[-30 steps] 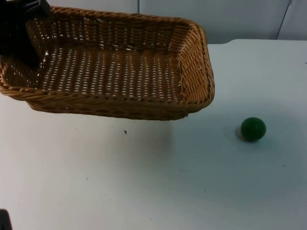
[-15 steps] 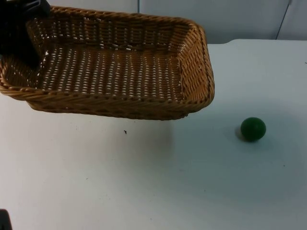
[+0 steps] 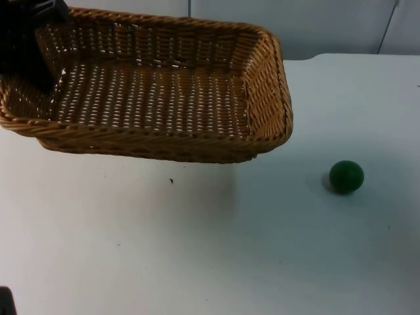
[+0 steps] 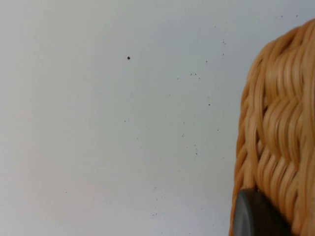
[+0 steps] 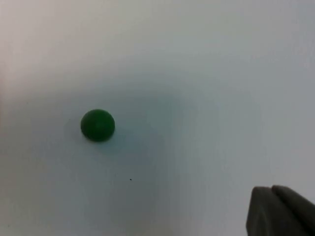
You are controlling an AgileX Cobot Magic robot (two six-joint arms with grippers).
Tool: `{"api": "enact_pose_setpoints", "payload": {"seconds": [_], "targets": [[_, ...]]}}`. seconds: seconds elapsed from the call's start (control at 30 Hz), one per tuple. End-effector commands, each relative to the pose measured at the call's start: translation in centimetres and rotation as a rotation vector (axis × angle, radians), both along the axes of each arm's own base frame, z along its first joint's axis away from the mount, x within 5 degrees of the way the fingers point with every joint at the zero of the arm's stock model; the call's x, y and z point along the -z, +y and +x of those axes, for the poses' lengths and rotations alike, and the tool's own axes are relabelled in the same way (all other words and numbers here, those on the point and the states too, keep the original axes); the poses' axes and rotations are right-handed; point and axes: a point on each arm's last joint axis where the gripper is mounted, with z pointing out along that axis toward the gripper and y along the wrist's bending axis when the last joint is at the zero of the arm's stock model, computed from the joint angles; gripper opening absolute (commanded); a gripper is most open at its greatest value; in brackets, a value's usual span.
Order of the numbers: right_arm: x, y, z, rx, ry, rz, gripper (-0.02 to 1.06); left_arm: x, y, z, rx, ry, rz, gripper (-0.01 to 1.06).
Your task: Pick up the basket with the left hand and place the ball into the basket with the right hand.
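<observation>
left hand (image 3: pixel 29 49) grips wicker basket (image 3: pixel 164 98) at rim, lifted above worktop (image 3: pixel 197 249) as open target. green ball (image 3: pixel 346 176) rests on worktop, well apart. right hand above ball, closed and empty.

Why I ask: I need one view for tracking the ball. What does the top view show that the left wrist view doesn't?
Top view adds: the ball on the table, right of the basket and apart from it, plus the basket's inside with nothing in it. Left wrist view adds: the basket's weave up close, with a black fingertip against it. Both share: the basket, the table, and the left hand gripping the basket's left end. The right hand hangs over the table near the ball.
</observation>
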Motion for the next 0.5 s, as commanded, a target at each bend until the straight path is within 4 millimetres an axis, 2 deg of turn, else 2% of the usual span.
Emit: {"api": "enact_pose_setpoints", "payload": {"seconds": [0.0,0.07,0.1,0.17,0.27,0.3,0.37,0.43,0.47], "targets": [[0.3,0.1,1.5,-0.012,0.025,0.001,0.0,-0.6,-0.2,0.1,-0.02,-0.021,-0.027,0.0],[1.8,1.2,3.7,-0.066,0.117,-0.022,0.01,-0.6,-0.2,0.1,-0.02,-0.021,-0.027,0.0],[1.8,1.2,3.7,-0.066,0.117,-0.022,0.01,-0.6,-0.2,0.1,-0.02,-0.021,-0.027,0.0],[2.7,2.6,5.2,-0.116,0.155,-0.05,0.07,-0.6,-0.2,0.1,-0.02,-0.021,-0.027,0.0],[4.1,5.2,7.1,-0.204,0.192,-0.086,0.28,-0.6,-0.2,0.1,-0.02,-0.021,-0.027,0.0],[4.1,5.2,7.1,-0.204,0.192,-0.086,0.28,-0.6,-0.2,0.1,-0.02,-0.021,-0.027,0.0],[5.0,6.9,8.3,-0.24,0.203,-0.099,0.47,-0.6,-0.2,0.1,-0.02,-0.021,-0.027,0.0],[5.7,8.4,9.5,-0.255,0.215,-0.085,0.61,-0.6,-0.2,0.1,-0.02,-0.021,-0.027,0.0],[5.7,8.4,9.5,-0.255,0.215,-0.085,0.61,-0.6,-0.2,0.1,-0.02,-0.021,-0.027,0.0]]}}
